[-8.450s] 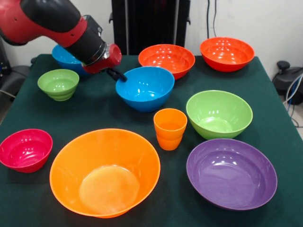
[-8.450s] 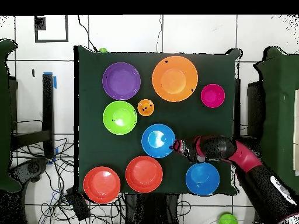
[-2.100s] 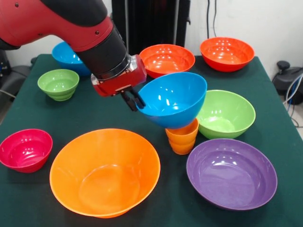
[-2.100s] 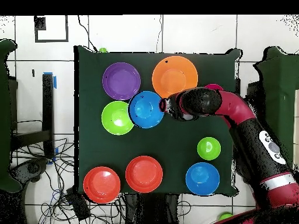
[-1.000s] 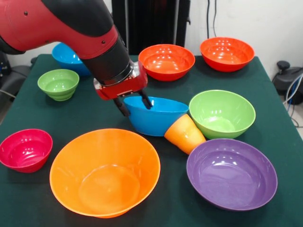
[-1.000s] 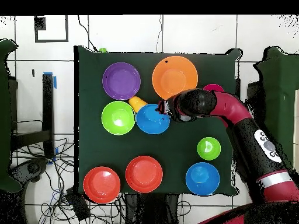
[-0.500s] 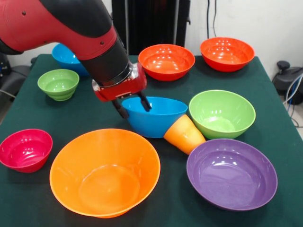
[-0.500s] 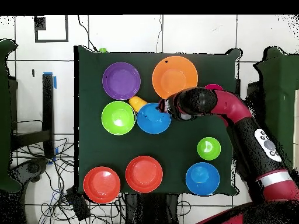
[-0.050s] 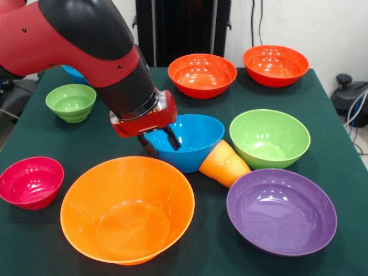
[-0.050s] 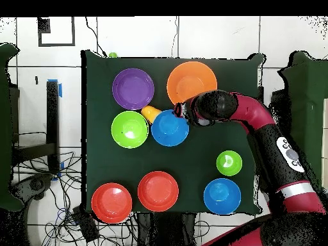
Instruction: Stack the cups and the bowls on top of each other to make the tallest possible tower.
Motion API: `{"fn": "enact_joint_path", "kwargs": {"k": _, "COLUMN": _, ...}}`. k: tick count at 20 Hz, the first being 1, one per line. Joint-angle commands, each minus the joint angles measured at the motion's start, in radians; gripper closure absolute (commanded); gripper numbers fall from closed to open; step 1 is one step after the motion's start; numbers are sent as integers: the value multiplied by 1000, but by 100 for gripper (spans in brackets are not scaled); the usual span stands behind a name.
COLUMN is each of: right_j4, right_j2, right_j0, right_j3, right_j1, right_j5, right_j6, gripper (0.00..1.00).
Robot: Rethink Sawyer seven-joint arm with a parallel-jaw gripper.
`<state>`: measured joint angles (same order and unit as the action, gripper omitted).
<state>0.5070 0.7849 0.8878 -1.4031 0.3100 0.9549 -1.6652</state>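
Nearest the front-view camera: large orange bowl (image 9: 127,210) and purple bowl (image 9: 281,210), both upright on the green counter (image 9: 207,253), free as wide tower bases. Small crimson bowl (image 9: 30,181) sits at the left edge, untouched.

Mid-counter: orange cup (image 9: 224,164) lies tipped on its side, wedged touching the blue bowl (image 9: 187,141) and just beside the purple one; lying like that it carries nothing, so I judge no stack exists yet. Gripper (image 9: 156,140) straddles the blue bowl's near rim, one of its fingers (image 9: 171,138) inside the wall and one outside, not pinching it. A rim grip suits a bowl too wide to span. The bowl looks low, at or near the cloth.

Beyond: large green bowl (image 9: 267,138), small ribbed green bowl (image 9: 71,102), then two red-orange bowls (image 9: 202,75) at the far edge. Second blue bowl (image 10: 221,195) shows clearly overhead only.
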Motion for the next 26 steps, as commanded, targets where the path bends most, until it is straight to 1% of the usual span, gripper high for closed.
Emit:
{"fn": "enact_joint_path", "kwargs": {"k": 1, "right_j4": 29, "right_j2": -77, "right_j0": -35, "right_j3": 34, "right_j1": -21, "right_j5": 78, "right_j6": 124, "gripper": 100}}
{"fn": "enact_joint_path", "kwargs": {"k": 2, "right_j4": 30, "right_j2": -79, "right_j0": -36, "right_j3": 35, "right_j1": -22, "right_j5": 82, "right_j6": 123, "gripper": 100}}
{"fn": "enact_joint_path", "kwargs": {"k": 3, "right_j4": 31, "right_j2": -77, "right_j0": -27, "right_j3": 5, "right_j1": -10, "right_j5": 61, "right_j6": 113, "gripper": 100}}
{"fn": "enact_joint_path", "kwargs": {"k": 5, "right_j4": 31, "right_j2": -77, "right_j0": -25, "right_j3": -10, "right_j1": -2, "right_j5": 52, "right_j6": 109, "gripper": 100}}
{"fn": "enact_joint_path", "kwargs": {"k": 12, "right_j4": 27, "right_j2": -77, "right_j0": -27, "right_j3": -12, "right_j1": -5, "right_j5": 45, "right_j6": 125, "gripper": 100}}
{"fn": "enact_joint_path", "kwargs": {"k": 15, "right_j4": 35, "right_j2": -69, "right_j0": -6, "right_j3": -51, "right_j1": 3, "right_j5": 17, "right_j6": 143, "gripper": 100}}
{"fn": "enact_joint_path", "kwargs": {"k": 16, "right_j4": 49, "right_j2": -65, "right_j0": 6, "right_j3": -74, "right_j1": 3, "right_j5": -16, "right_j6": 151, "gripper": 100}}
{"fn": "enact_joint_path", "kwargs": {"k": 18, "right_j4": 96, "right_j2": -58, "right_j0": 36, "right_j3": -130, "right_j1": 11, "right_j5": -143, "right_j6": 145, "gripper": 100}}
{"fn": "enact_joint_path", "kwargs": {"k": 20, "right_j4": 179, "right_j2": -61, "right_j0": 66, "right_j3": -197, "right_j1": 26, "right_j5": -351, "right_j6": 99, "gripper": 100}}
{"fn": "enact_joint_path", "kwargs": {"k": 21, "right_j4": 206, "right_j2": -64, "right_j0": 80, "right_j3": -236, "right_j1": 34, "right_j5": -406, "right_j6": 90, "gripper": 100}}
{"fn": "enact_joint_path", "kwargs": {"k": 22, "right_j4": 244, "right_j2": -94, "right_j0": 75, "right_j3": -266, "right_j1": 57, "right_j5": -457, "right_j6": 51, "gripper": 100}}
{"fn": "enact_joint_path", "kwargs": {"k": 23, "right_j4": 275, "right_j2": -101, "right_j0": 86, "right_j3": -304, "right_j1": 69, "right_j5": -496, "right_j6": 51, "gripper": 100}}
{"fn": "enact_joint_path", "kwargs": {"k": 24, "right_j4": 306, "right_j2": -123, "right_j0": 82, "right_j3": -332, "right_j1": 84, "right_j5": -505, "right_j6": 47, "gripper": 100}}
{"fn": "enact_joint_path", "kwargs": {"k": 25, "right_j4": 328, "right_j2": -191, "right_j0": 42, "right_j3": -347, "right_j1": 121, "right_j5": -474, "right_j6": -20, "gripper": 100}}
{"fn": "enact_joint_path", "kwargs": {"k": 26, "right_j4": 317, "right_j2": -199, "right_j0": 49, "right_j3": -374, "right_j1": 130, "right_j5": -407, "right_j6": 13, "gripper": 100}}
